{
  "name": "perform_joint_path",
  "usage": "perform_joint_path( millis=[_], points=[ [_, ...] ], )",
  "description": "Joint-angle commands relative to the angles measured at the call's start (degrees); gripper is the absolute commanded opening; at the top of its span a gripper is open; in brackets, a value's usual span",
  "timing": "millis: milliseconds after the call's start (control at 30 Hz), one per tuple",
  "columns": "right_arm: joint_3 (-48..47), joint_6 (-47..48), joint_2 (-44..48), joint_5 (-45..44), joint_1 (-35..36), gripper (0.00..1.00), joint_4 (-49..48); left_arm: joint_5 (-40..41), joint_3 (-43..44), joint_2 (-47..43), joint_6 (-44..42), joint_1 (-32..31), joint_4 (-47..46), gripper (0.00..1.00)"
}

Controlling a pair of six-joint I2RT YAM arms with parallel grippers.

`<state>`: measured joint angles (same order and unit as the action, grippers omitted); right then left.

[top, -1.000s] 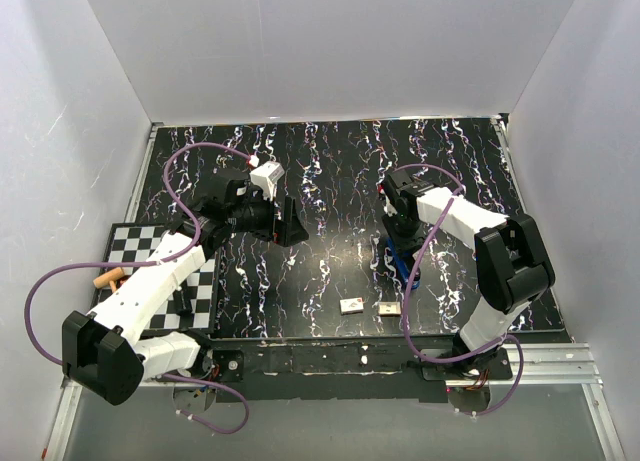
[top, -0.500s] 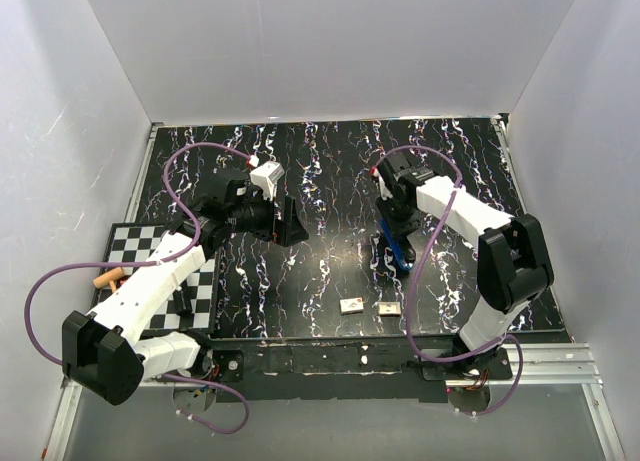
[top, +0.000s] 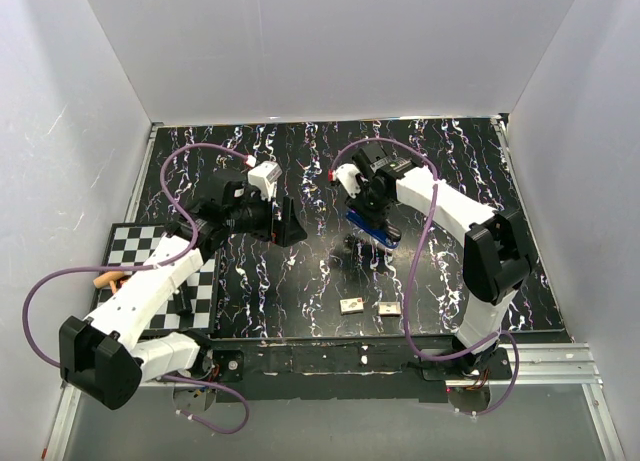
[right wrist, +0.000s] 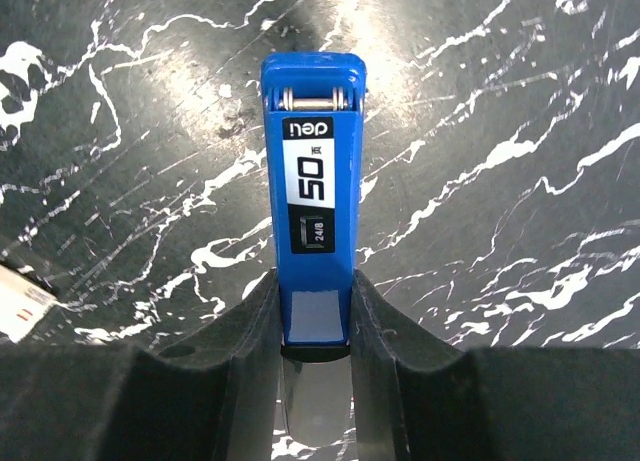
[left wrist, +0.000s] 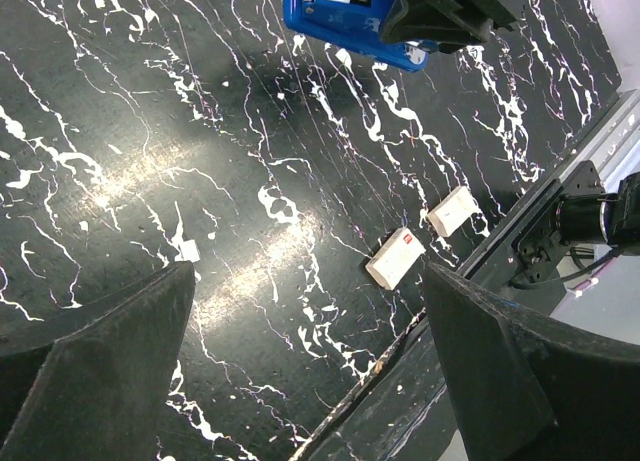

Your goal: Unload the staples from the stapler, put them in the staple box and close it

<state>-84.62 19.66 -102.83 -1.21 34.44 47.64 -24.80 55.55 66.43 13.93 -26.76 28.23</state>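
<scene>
The right claw (right wrist: 315,291) is clamped on one end of the blue plastic stapler (right wrist: 313,171), holding it near the middle of the black, white-veined worktop (top: 300,271). The left claw (left wrist: 308,276) hangs nearby, its jaws wide apart. Two small white staple boxes (left wrist: 396,258) lie near the worktop's front edge.

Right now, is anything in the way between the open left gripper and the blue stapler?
Nothing visible. Only bare table lies between the left gripper and the stapler, which the right gripper holds. Two small white boxes sit off to the side.
</scene>
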Motion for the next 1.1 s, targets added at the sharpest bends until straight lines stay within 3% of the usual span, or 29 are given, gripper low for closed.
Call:
perform_joint_path(
  millis=[0,167,433,833,1067],
  points=[
    [-2.92,14.77,-0.09,6.03,0.19,0.09,-1.14,0.63,-0.53,-2.89,-0.31,-0.04,-0.72,0.98],
    [-0.81,25.15,0.26,15.09,0.89,0.09,-3.68,0.63,-0.79,-3.42,-0.22,-0.04,-1.07,0.98],
    [-7.74,32.45,-6.59,16.69,3.97,0.11,-1.15,-1.57,-1.85,-7.28,-0.31,-0.13,-3.61,0.98],
    [-13.11,35.36,-14.94,13.34,9.94,0.13,-0.44,-2.36,-3.17,-11.68,-0.40,-0.13,-6.25,0.98],
    [-13.64,33.34,-16.18,13.52,11.36,0.20,-1.14,-3.68,-3.61,-12.47,-0.40,-0.13,-7.05,0.98]
  ],
)
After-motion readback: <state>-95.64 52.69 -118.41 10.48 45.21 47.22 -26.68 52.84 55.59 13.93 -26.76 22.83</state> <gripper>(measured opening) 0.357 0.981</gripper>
